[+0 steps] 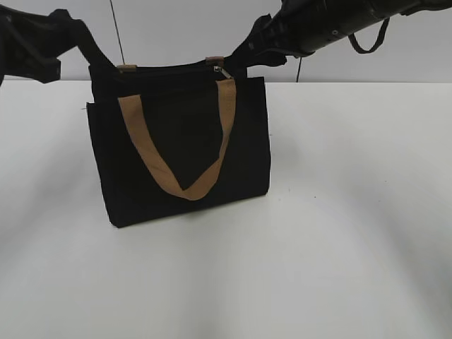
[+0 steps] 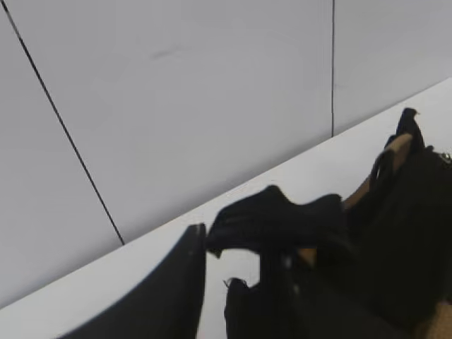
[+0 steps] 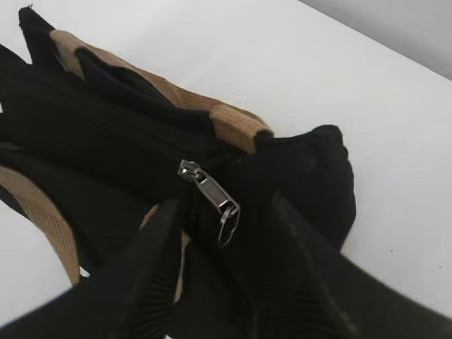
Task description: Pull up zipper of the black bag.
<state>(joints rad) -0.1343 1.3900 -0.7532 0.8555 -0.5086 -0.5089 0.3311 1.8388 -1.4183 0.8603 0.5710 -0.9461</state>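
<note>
The black bag [image 1: 176,141] stands upright on the white table, one tan handle hanging down its front. The zipper's silvery pull [image 1: 222,71] sits near the right end of the top edge. In the right wrist view the pull [image 3: 209,195] lies between the two spread fingers of my right gripper [image 3: 226,212], which is open and not touching it. The right gripper [image 1: 245,56] hovers at the bag's top right corner. My left gripper [image 1: 80,44] is at the top left corner, its fingertips [image 2: 233,244] holding a flap of the bag's black fabric [image 2: 282,215].
The white table [image 1: 353,212] stretches in front of and beside the bag. A pale wall [image 2: 176,106] rises just behind the table's back edge. A thin black strap loop [image 1: 371,42] hangs from the right arm.
</note>
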